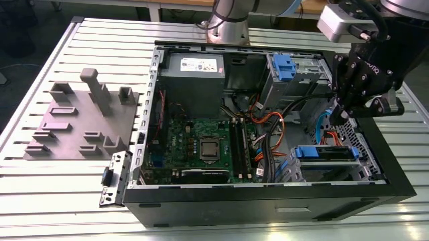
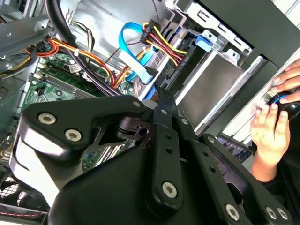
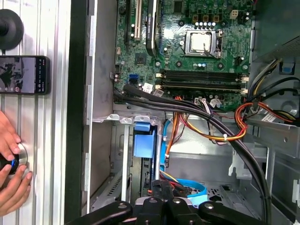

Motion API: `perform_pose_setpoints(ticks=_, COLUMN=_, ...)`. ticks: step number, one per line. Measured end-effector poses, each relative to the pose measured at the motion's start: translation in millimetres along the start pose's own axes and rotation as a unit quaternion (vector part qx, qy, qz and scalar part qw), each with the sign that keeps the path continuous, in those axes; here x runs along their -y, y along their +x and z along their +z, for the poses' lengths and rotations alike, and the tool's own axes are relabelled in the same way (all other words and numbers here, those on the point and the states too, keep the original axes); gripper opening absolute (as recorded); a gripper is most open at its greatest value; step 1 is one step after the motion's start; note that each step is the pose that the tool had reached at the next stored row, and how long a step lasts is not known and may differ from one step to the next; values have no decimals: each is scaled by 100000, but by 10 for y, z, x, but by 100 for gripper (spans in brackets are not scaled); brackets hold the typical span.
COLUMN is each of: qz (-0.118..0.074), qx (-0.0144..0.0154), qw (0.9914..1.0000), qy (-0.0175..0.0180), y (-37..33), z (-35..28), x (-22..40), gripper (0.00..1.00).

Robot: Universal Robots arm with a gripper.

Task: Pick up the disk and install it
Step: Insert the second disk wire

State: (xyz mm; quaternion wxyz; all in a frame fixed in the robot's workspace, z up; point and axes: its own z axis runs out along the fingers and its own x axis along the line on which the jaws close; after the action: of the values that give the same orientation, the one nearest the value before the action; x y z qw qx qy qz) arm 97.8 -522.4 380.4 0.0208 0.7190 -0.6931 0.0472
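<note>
Right now my hand (image 1: pixel 345 114) hangs just inside the open case (image 1: pixel 268 201), over its side on the exterior view's right, and it looks clenched, the fingertips drawn together with nothing between them in the first wrist view (image 3: pixel 161 183). Nearest to it is the disk (image 1: pixel 326 152). It sits in the drive bay at the near corner of the case on the exterior view's right, its blue rails and tab facing up, apart from my fingers. In the first wrist view its blue tab (image 3: pixel 143 140) lies just past my fingertips, with a light-blue cable (image 3: pixel 197 194) curling beside it. A bundle of black, orange and yellow cables (image 1: pixel 268 125) runs between the bay and the motherboard (image 1: pixel 201 145), which fills the middle of the case floor. Farther back stands the grey power-supply box (image 1: pixel 194 68) with its white sticker, and beside it, toward the exterior view's right, a blue latch (image 1: pixel 285 68) on a grey metal cage. The case rests on the slatted metal counter (image 1: pixel 40 201). Well apart from it, on the exterior view's left, lies a grey plate (image 1: pixel 74 125) of raised blocks and posts. In the first wrist view a person's hands (image 3: pixel 11 187) close around a round knob (image 3: pixel 16 157) on the counter outside the case wall, near a phone (image 3: pixel 23 75) lying flat.
</note>
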Motion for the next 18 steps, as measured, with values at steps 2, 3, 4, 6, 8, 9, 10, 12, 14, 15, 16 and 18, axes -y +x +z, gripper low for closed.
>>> perform_pose_setpoints(ticks=2, qz=1, qx=0, qw=100000, qy=0, y=-21, z=-2, x=1, gripper=11)
perform_pose_setpoints(ticks=3, qz=5, qx=7, qw=100000, qy=0, y=-38, z=-2, x=1, gripper=11)
perform_pose_setpoints(ticks=4, qz=0, qx=3, qw=100000, qy=-1, y=-55, z=-3, x=2, gripper=11)
perform_pose_setpoints(ticks=6, qz=0, qx=10, qw=100000, qy=1, y=-79, z=0, x=3, gripper=11)
perform_pose_setpoints(ticks=8, qz=1, qx=8, qw=100000, qy=0, y=-94, z=1, x=4, gripper=11)
perform_pose_setpoints(ticks=9, qz=2, qx=7, qw=100000, qy=-1, y=-110, z=0, x=4, gripper=11)
perform_pose_setpoints(ticks=10, qz=3, qx=-30, qw=100000, qy=-4, y=-133, z=-3, x=5, gripper=11)
perform_pose_setpoints(ticks=12, qz=-3, qx=-80, qw=100000, qy=-5, y=-167, z=-10, x=7, gripper=11)
perform_pose_setpoints(ticks=14, qz=-9, qx=-146, qw=100000, qy=-7, y=-175, z=-24, x=8, gripper=11)
perform_pose_setpoints(ticks=15, qz=-7, qx=-162, qw=100000, qy=-7, y=-176, z=-32, x=8, gripper=11)
perform_pose_setpoints(ticks=16, qz=-6, qx=-158, qw=100000, qy=-6, y=-176, z=-37, x=8, gripper=11)
perform_pose_setpoints(ticks=18, qz=-5, qx=-145, qw=100000, qy=-6, y=-183, z=-37, x=8, gripper=11)
